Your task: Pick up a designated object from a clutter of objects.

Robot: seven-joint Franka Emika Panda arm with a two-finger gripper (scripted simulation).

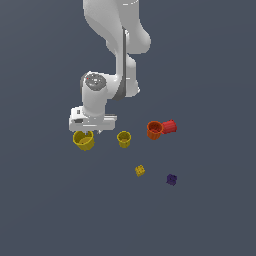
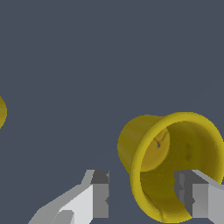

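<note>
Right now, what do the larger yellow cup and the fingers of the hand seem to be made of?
The larger yellow cup looks like smooth, matte plastic: even colour, thin rim, soft shading, though a render leaves this open. The fingers of the hand look like pale grey hard plastic or painted metal with darker pads.

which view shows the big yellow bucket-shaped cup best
The wrist view: the large yellow rimmed bucket-shaped cup fills it, standing upright, mouth and inside visible. The exterior view shows it small, partly under the end effector.
</note>
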